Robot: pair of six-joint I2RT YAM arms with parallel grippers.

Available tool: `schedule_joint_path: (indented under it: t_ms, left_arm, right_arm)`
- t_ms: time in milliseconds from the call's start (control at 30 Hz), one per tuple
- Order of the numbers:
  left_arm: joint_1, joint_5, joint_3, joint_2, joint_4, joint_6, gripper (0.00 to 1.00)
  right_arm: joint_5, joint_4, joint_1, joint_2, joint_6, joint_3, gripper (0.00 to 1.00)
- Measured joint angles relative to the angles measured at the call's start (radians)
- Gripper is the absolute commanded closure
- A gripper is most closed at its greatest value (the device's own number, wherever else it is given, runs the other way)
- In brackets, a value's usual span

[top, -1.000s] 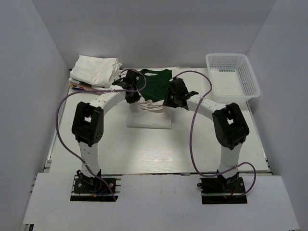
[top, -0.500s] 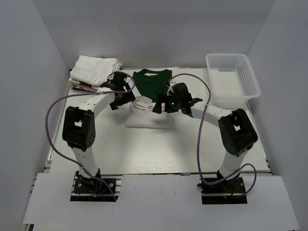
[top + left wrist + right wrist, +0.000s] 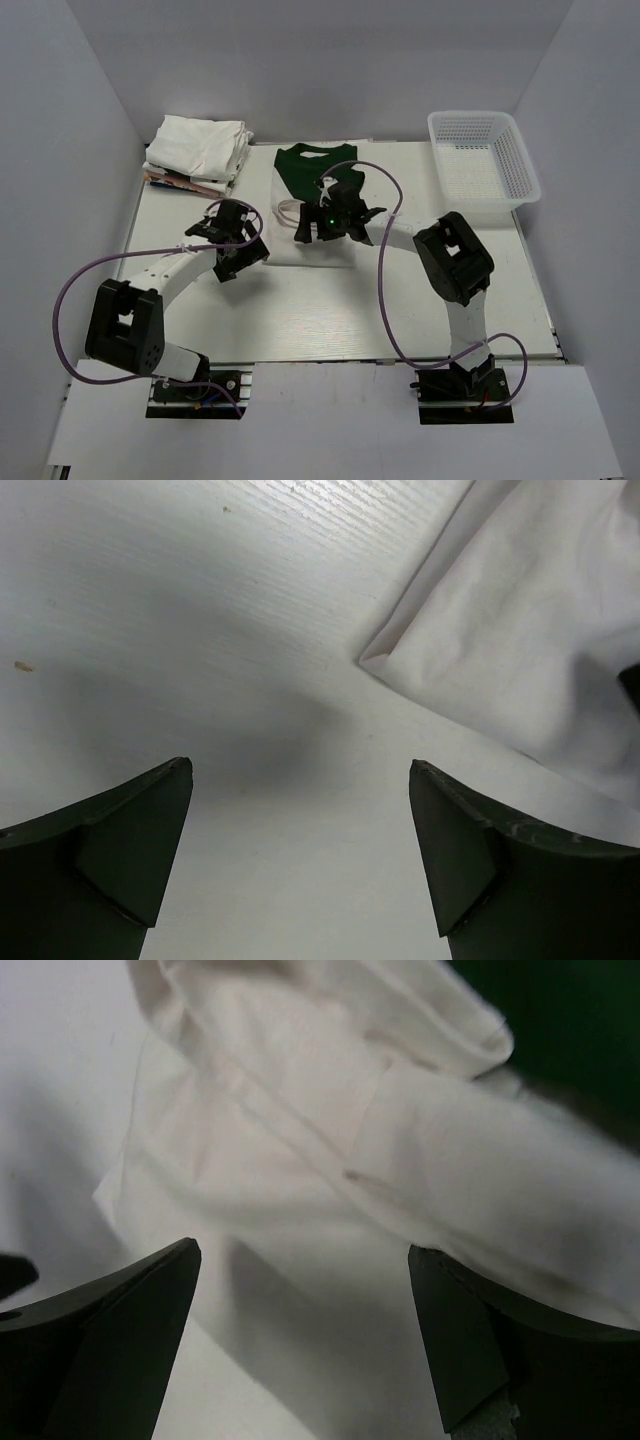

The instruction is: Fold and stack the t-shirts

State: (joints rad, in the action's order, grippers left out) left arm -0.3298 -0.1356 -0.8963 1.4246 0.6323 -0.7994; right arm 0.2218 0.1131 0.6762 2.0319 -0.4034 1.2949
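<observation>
Left claw [image 3: 243, 257] is hanging wide open and empty over the worktop [image 3: 300, 310] just left of the tee [image 3: 318, 170] lying mid-worktop, right claw [image 3: 322, 228] gaping empty over its white part, folded tees [image 3: 200, 145] sitting far left.

White tee [image 3: 312, 174] with dark green upper part, whitish folded tees [image 3: 200, 145], white mesh basket [image 3: 520, 160], pale wood-grain table [image 3: 350, 310].

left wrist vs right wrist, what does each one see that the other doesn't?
Left wrist only: mostly bare table and one flat corner of the t-shirt. Right wrist only: its rumpled white folds and its dark green part at top right. Both: white cloth of that shirt, with the left hand and right hand each open and empty.
</observation>
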Motion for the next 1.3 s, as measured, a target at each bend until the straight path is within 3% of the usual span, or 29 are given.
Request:
schedule_joint_path:
  t_ms: [300, 400, 500, 600, 700, 933, 1067, 1167, 1200, 1267, 1300]
  left_arm:
    - [0.0, 0.013, 0.016, -0.022, 0.001, -0.003, 0.01]
    - [0.0, 0.014, 0.015, -0.022, 0.006, -0.002, 0.01]
    - [0.0, 0.014, 0.013, -0.019, 0.011, -0.001, 0.01]
    - [0.001, 0.014, 0.004, -0.003, 0.008, 0.002, 0.01]
    - [0.001, 0.018, -0.001, 0.026, -0.021, 0.01, 0.01]
    - [0.008, 0.061, -0.057, 0.175, -0.106, 0.051, 0.04]
    - [0.008, 0.082, -0.066, 0.237, -0.154, 0.069, 0.2]
    - [0.008, 0.102, -0.076, 0.26, -0.193, 0.085, 0.44]
    - [0.009, 0.11, -0.081, 0.268, -0.201, 0.088, 0.59]
    - [0.012, 0.141, -0.084, 0.288, -0.23, 0.099, 0.74]
    - [0.014, 0.159, -0.084, 0.294, -0.241, 0.105, 0.89]
  right_arm:
    - [-0.269, 0.125, -0.003, 0.089, -0.005, 0.118, 0.1]
    - [-0.389, 0.148, -0.014, 0.161, -0.003, 0.237, 0.1]
    - [-0.44, 0.131, -0.04, 0.225, -0.003, 0.379, 0.1]
    - [-0.443, 0.113, -0.063, 0.211, 0.005, 0.404, 0.1]
    - [-0.429, 0.075, -0.084, 0.114, 0.005, 0.314, 0.1]
    - [-0.353, -0.012, -0.1, -0.339, -0.108, -0.197, 0.1]
    - [-0.248, -0.039, -0.12, -0.402, -0.15, -0.33, 0.1]
    - [-0.17, -0.065, -0.13, -0.386, -0.164, -0.376, 0.1]
    - [-0.14, -0.068, -0.132, -0.373, -0.164, -0.381, 0.1]
    - [-0.089, -0.066, -0.131, -0.341, -0.166, -0.382, 0.1]
    - [-0.064, -0.065, -0.131, -0.323, -0.166, -0.382, 0.16]
